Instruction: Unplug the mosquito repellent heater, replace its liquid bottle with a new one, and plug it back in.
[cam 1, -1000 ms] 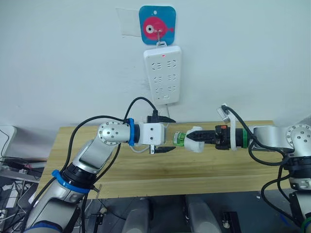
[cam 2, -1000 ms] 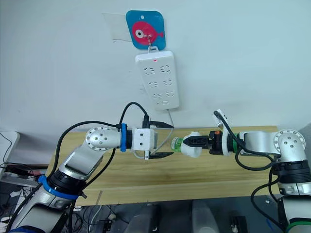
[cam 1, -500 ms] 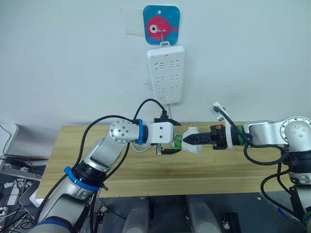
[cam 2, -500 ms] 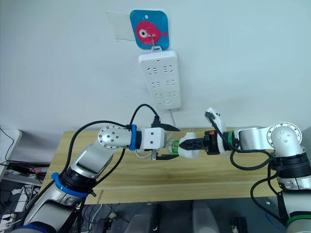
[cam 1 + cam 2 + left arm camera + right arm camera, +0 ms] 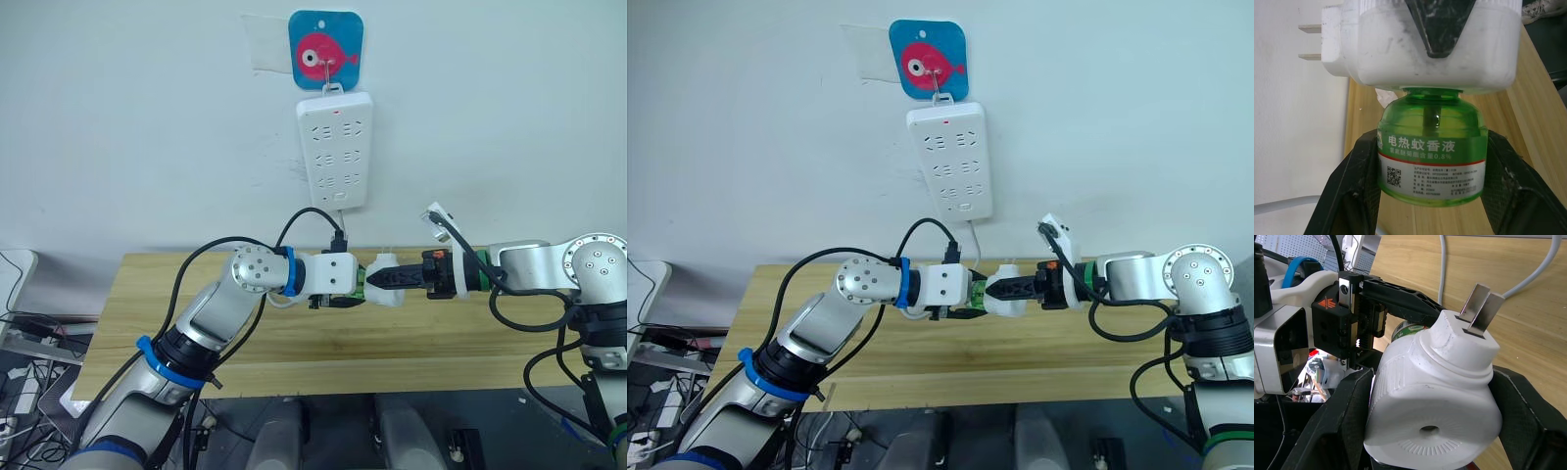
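The mosquito repellent heater (image 5: 389, 296) is a small white unit held sideways above the table, with my right gripper (image 5: 380, 279) shut on it. Its two plug prongs (image 5: 1480, 308) are bare and point toward the wall. The green liquid bottle (image 5: 360, 280) sticks out of the heater toward my left arm. My left gripper (image 5: 351, 287) is shut on the bottle, one black finger on each side. In the left wrist view the labelled bottle (image 5: 1431, 156) sits screwed into the heater (image 5: 1376, 63) between my fingers (image 5: 1359, 181).
A tall white power strip (image 5: 335, 147) hangs on the wall from a blue fish hook (image 5: 326, 47), its sockets unoccupied and a red light on. Its white cable (image 5: 1442, 264) drops to the wooden table (image 5: 294, 343). Cables and boxes lie on the floor at the left.
My left gripper has moved right to the bottle and its wide-open fingers have come together on it. My right gripper kept hold of the heater.
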### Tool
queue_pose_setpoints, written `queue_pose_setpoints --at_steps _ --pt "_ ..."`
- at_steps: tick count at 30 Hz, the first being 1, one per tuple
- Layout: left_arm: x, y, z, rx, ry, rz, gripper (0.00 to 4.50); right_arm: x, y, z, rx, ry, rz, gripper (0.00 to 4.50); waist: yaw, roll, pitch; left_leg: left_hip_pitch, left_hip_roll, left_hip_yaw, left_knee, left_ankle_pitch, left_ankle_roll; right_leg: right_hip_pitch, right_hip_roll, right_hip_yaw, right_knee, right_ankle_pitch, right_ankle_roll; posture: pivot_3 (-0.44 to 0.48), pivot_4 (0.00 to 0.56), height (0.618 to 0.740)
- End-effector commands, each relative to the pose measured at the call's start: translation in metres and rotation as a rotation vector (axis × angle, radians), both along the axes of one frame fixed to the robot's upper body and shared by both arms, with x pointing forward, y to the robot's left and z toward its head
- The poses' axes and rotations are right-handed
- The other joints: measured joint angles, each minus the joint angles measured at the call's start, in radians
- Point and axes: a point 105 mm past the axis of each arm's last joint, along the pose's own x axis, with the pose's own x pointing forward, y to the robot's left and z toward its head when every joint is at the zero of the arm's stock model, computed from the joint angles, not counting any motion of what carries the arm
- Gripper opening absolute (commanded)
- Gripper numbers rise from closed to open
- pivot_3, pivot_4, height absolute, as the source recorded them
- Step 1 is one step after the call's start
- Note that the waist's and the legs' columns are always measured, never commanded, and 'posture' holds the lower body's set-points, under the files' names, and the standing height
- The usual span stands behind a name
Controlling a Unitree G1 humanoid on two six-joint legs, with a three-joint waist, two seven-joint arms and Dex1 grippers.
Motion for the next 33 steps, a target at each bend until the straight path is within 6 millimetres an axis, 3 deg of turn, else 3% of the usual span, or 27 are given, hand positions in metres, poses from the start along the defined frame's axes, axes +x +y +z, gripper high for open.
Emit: queue_pose_setpoints --at_steps 1,2,6,13,16,24,33 --pt "0.001 -0.005 0.011 -0.019 -0.047 -0.013 2.26 -0.013 0.015 0.012 0.026 -0.052 0.106 3.14 0.000 0.000 0.000 0.000 0.000 0.000 0.000 0.000 0.000 0.000 0.000 0.000 0.000 0.000 0.000 -0.031 0.223 0.740" --pt "0.002 -0.004 0.010 -0.020 -0.048 -0.011 2.26 -0.014 0.016 0.014 0.028 -0.059 0.115 3.14 0.000 0.000 0.000 0.000 0.000 0.000 0.000 0.000 0.000 0.000 0.000 0.000 0.000 0.000 0.000 -0.031 0.223 0.740" --pt "0.001 -0.003 0.010 -0.068 -0.032 -0.003 2.26 -0.016 0.013 0.022 0.063 -0.085 0.126 4.47 0.000 0.000 0.000 0.000 0.000 0.000 0.000 0.000 0.000 0.000 0.000 0.000 0.000 0.000 0.000 -0.038 0.221 0.740" --pt "0.004 0.000 0.015 -0.296 0.019 0.073 2.26 -0.028 -0.014 0.038 0.101 -0.189 0.095 4.47 0.005 0.000 0.000 0.000 0.000 0.000 0.000 0.000 0.000 0.000 -0.003 -0.001 -0.001 0.000 0.000 -0.077 0.215 0.740" --pt "0.006 -0.004 0.019 -0.492 0.053 0.143 2.26 -0.030 -0.025 0.043 0.124 -0.305 0.005 4.47 0.009 0.000 0.000 0.000 0.000 0.000 0.000 0.000 0.000 0.000 -0.005 -0.001 -0.001 0.000 0.000 -0.105 0.216 0.740" --pt "0.013 -0.020 0.043 -0.833 0.052 0.262 2.26 -0.027 -0.011 0.049 0.260 -0.532 -0.254 4.47 -0.005 0.000 0.000 0.001 -0.001 0.002 0.001 0.000 0.000 0.001 -0.005 0.000 0.001 0.001 0.002 -0.162 0.214 0.740" --pt "0.009 -0.034 0.045 -0.887 0.066 0.248 2.26 -0.011 0.000 0.052 0.249 -0.722 -0.405 4.47 -0.034 0.000 -0.001 0.002 -0.001 0.003 0.002 0.001 -0.001 0.001 -0.002 0.001 0.001 0.002 0.003 -0.176 0.211 0.740"
